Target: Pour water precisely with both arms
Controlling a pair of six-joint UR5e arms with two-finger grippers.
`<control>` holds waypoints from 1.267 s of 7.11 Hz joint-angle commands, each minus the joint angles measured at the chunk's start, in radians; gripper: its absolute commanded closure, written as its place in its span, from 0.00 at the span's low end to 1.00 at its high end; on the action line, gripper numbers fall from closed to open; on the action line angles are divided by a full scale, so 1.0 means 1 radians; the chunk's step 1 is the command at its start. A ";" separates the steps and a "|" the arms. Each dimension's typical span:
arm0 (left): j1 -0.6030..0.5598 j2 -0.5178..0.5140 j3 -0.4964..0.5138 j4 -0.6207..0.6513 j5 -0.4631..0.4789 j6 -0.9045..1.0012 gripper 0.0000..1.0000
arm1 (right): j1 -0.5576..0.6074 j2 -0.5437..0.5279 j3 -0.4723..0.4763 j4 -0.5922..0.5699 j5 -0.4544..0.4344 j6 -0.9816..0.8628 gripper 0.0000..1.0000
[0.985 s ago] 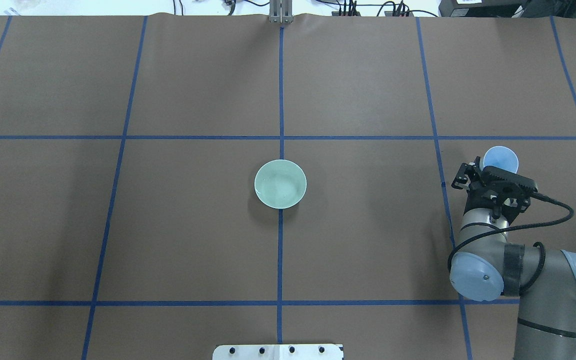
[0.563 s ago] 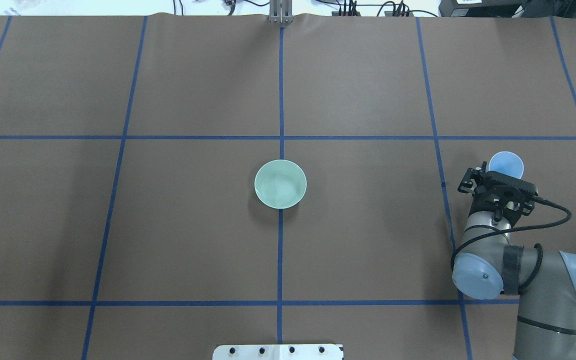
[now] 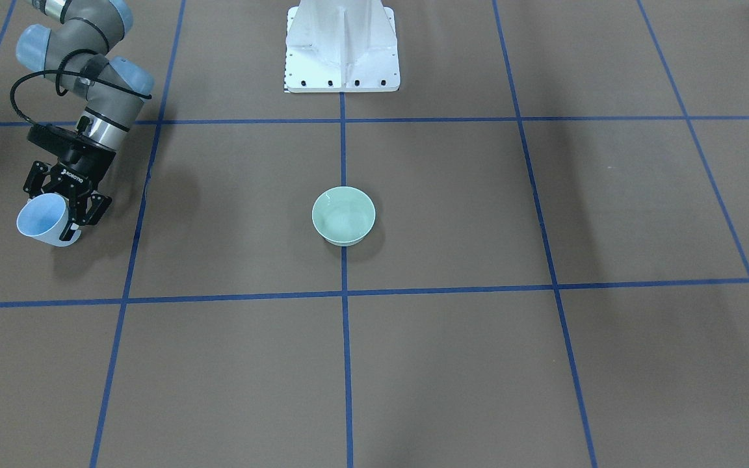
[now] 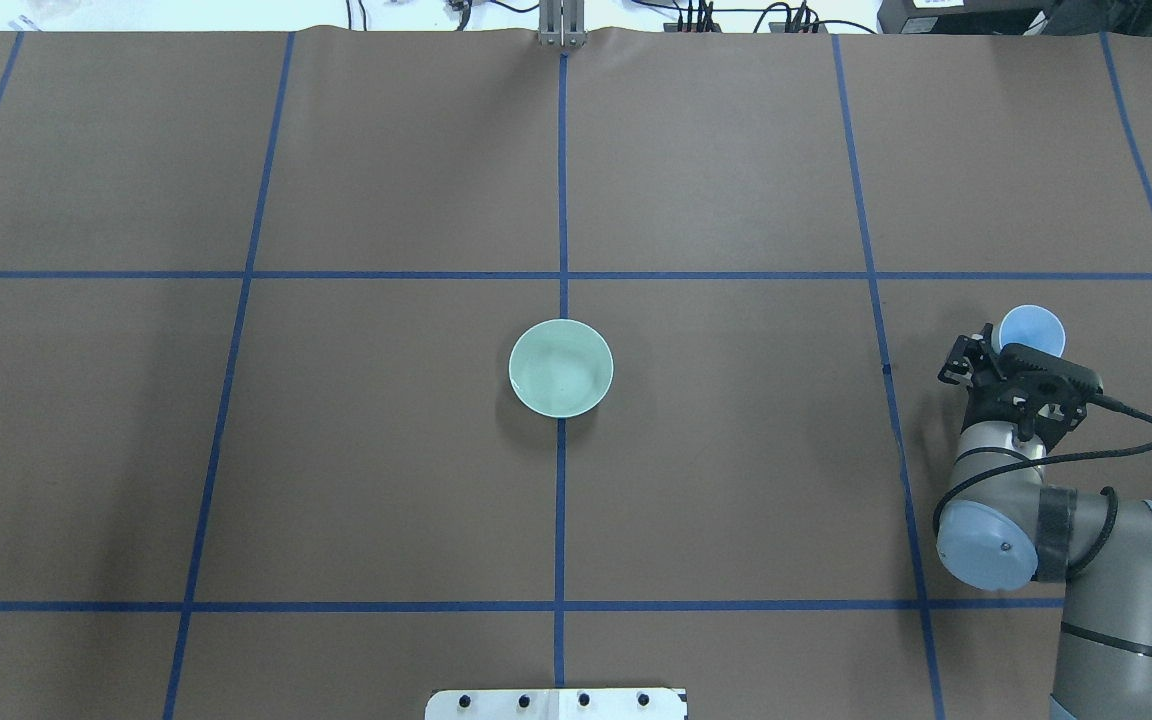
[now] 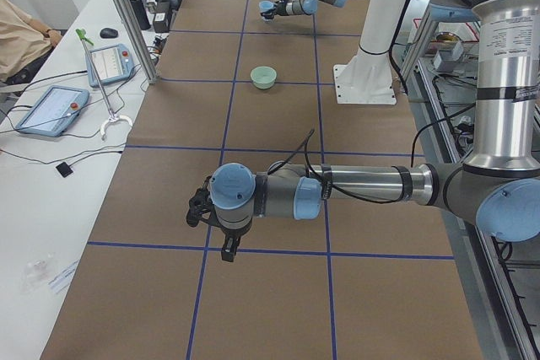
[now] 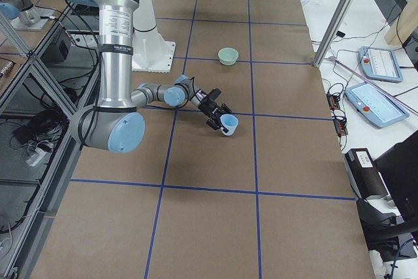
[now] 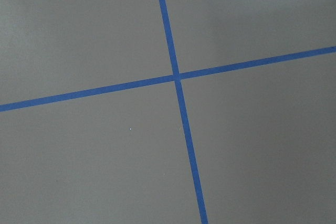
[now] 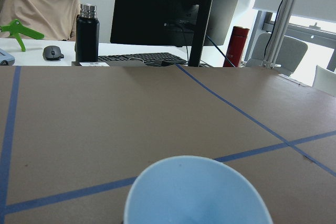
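My right gripper [image 4: 1022,346] is shut on a pale blue cup [image 4: 1032,327] at the table's right side, just above the surface. The cup is tilted, its mouth turned up and away from me [image 3: 41,220]. The right wrist view shows its rim and inside [image 8: 197,192]. I make out no water in it. A pale green bowl [image 4: 561,368] stands at the table's middle [image 3: 343,216], far left of the cup. My left gripper [image 5: 201,208] shows only in the exterior left view; it is open.
Blue tape lines [image 4: 561,200] divide the brown table into squares. The white pedestal base [image 3: 342,49] stands at my side of the table. Operators' tablets [image 5: 51,110], a keyboard and bottles [image 8: 87,32] lie beyond the far edge.
My right gripper has carried the cup to the right, farther from the bowl, and a little back toward me. The bowl has not moved.
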 commanded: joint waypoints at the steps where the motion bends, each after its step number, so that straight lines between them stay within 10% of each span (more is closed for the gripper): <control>1: 0.000 -0.001 0.000 0.000 0.000 0.000 0.00 | 0.014 0.001 -0.023 0.017 0.000 0.000 0.90; 2: 0.000 -0.001 0.000 0.000 0.000 0.000 0.00 | 0.026 0.009 -0.022 0.017 0.000 0.003 0.18; 3: 0.000 -0.001 -0.002 0.000 0.000 0.000 0.00 | 0.040 0.007 -0.019 0.029 0.000 0.002 0.00; 9: 0.002 -0.011 -0.003 0.003 0.000 -0.002 0.00 | 0.205 -0.019 0.084 0.156 0.098 -0.304 0.00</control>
